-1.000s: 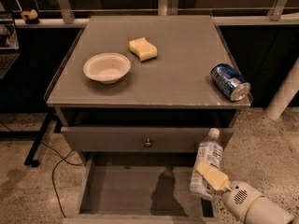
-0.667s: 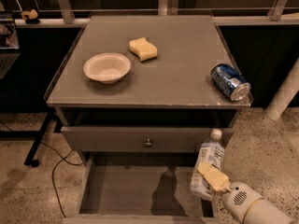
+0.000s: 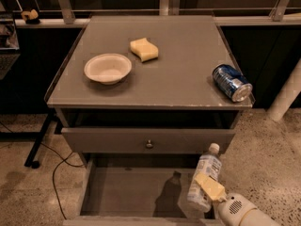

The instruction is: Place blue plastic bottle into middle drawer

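The blue plastic bottle (image 3: 203, 175), clear with a white cap and a pale label, is held tilted over the right part of the open middle drawer (image 3: 136, 192). My gripper (image 3: 207, 188) is shut on the bottle's body, with a yellow finger pad (image 3: 210, 186) across its label. The white arm comes in from the lower right corner. The bottle's shadow falls on the drawer's flat grey floor. The bottle's middle is partly hidden by the gripper.
On the cabinet top stand a white bowl (image 3: 107, 68), a yellow sponge (image 3: 144, 49) and a blue drink can (image 3: 231, 82) lying on its side at the right edge. A closed drawer front with a round knob (image 3: 149, 144) sits above the open drawer. A cable lies on the floor at the left.
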`<state>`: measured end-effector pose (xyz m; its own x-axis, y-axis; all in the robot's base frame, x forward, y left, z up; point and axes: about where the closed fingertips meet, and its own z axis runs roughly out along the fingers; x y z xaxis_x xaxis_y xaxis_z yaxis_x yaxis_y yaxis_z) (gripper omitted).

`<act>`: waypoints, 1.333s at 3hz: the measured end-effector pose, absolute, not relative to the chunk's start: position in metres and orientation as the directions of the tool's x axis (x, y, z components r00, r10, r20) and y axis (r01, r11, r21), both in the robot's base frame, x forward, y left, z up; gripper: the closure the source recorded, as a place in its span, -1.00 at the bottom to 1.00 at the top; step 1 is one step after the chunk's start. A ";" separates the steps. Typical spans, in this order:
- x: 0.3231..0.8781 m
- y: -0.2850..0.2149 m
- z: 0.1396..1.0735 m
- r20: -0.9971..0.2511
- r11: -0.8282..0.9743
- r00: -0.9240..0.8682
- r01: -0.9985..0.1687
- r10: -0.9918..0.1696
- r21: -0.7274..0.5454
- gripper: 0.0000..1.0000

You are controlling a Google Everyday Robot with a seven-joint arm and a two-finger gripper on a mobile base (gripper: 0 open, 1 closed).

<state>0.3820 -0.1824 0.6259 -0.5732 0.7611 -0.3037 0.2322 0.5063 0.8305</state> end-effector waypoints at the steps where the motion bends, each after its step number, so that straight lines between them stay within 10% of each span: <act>1: 0.373 -0.176 0.603 -0.249 0.488 -0.591 0.285 0.767 0.825 1.00; 4: 0.364 -0.170 0.547 -0.121 0.465 -0.627 0.421 0.770 0.779 1.00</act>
